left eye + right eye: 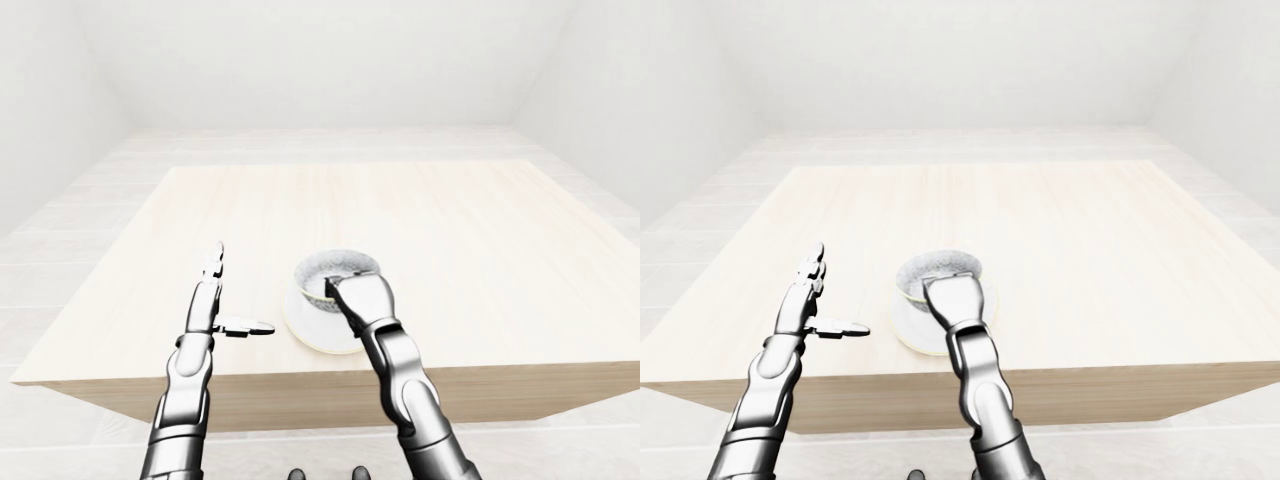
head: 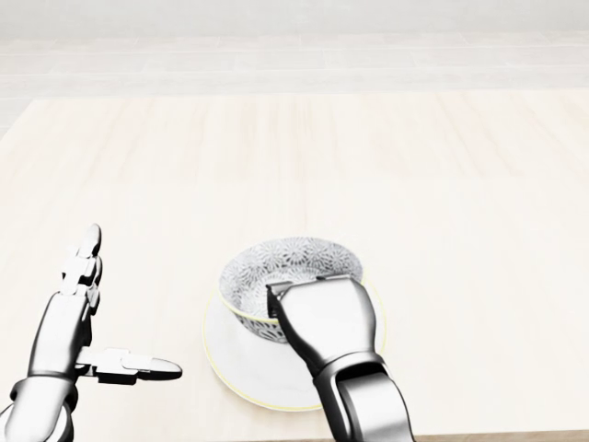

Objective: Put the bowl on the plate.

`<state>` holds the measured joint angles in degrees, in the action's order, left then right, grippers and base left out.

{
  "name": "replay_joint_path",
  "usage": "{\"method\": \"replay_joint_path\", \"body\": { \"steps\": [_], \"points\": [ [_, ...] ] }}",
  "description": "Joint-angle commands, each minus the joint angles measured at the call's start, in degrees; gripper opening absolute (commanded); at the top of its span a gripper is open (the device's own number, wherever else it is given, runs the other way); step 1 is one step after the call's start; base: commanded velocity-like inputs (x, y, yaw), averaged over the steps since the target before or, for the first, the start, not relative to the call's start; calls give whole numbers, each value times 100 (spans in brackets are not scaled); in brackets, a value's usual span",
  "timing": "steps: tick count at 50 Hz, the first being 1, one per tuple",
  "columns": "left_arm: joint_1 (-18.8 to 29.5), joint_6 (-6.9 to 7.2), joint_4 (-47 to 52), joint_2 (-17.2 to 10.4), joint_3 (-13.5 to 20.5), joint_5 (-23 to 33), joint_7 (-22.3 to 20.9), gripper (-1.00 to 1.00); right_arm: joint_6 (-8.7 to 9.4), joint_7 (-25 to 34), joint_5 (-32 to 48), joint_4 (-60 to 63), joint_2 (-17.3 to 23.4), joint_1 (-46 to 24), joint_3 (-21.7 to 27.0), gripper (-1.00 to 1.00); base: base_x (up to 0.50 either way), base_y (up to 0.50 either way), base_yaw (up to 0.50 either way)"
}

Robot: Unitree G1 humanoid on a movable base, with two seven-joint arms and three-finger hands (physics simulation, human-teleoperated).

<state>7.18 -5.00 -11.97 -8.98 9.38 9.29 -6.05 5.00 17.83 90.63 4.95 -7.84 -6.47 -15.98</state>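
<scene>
A patterned grey-and-white bowl (image 2: pixel 285 262) is held tilted over a white plate (image 2: pixel 230 364) near the bottom edge of the wooden table (image 2: pixel 442 184) in the head view. My right hand (image 2: pixel 304 304) lies over the bowl's lower rim, one dark fingertip (image 2: pixel 273 293) hooked on the rim, so it looks shut on the bowl. The back of that hand hides its other fingers and the plate's lower right part. My left hand (image 2: pixel 129 304) hovers to the left of the plate, open, its fingers pointing up the view and its thumb pointing toward the plate, holding nothing.
The light wooden tabletop stretches away above and to both sides of the plate. Its near edge (image 1: pixel 330 385) runs just below the plate in the left-eye view. Pale floor and white walls surround the table.
</scene>
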Motion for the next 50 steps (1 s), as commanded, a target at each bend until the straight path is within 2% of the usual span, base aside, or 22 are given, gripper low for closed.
{"method": "replay_joint_path", "body": {
  "steps": [1,50],
  "points": [
    [23,0,-71,-9,-2,-2,13,100,0,-208,-2,-86,3,-43,-13,-40,0,0,0],
    [1,0,-22,-20,6,-7,5,100,0,-466,-261,-383,69,-33,-16,-44,0,0,0]
  ]
}}
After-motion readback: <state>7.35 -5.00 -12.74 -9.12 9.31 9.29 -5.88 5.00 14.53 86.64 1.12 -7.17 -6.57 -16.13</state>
